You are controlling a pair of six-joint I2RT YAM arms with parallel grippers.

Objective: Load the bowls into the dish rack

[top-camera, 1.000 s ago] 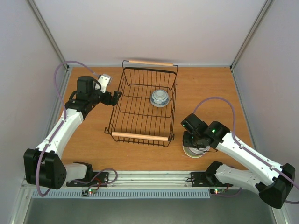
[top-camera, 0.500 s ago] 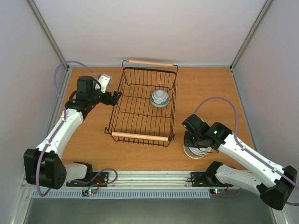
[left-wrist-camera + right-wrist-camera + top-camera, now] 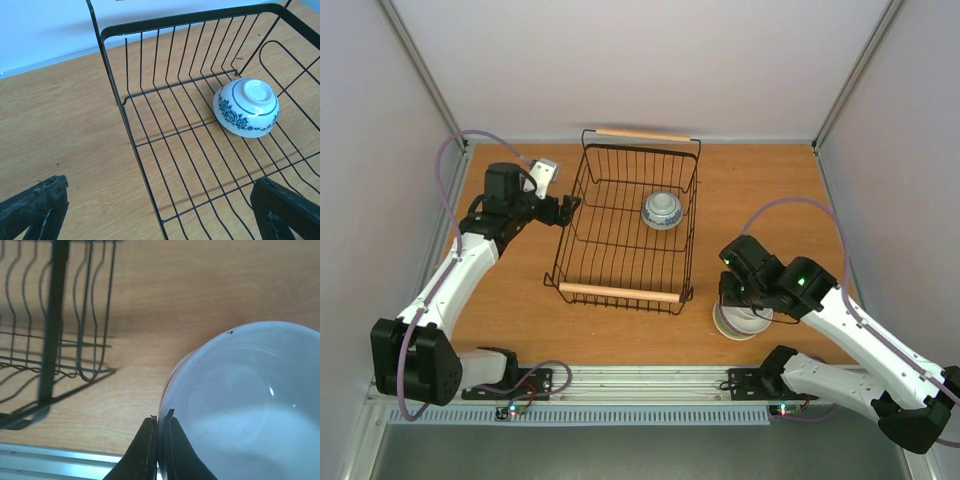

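The dish rack stands mid-table with a white, blue-patterned bowl lying upside down inside it, seen as the patterned bowl in the left wrist view. Right of the rack's near corner is a stack of bowls. Its top white bowl has its rim pinched by my right gripper, one finger inside and one outside. An orange edge shows just under that bowl. My left gripper is open and empty, straddling the rack's left wall.
The rack's near wooden handle lies left of the stack. A metal rail runs along the table's near edge close behind the right fingers. Bare wood stretches right of the rack.
My right gripper has closed the last bit onto the white bowl's rim and the right arm has shifted slightly to the right. The left arm has not moved.
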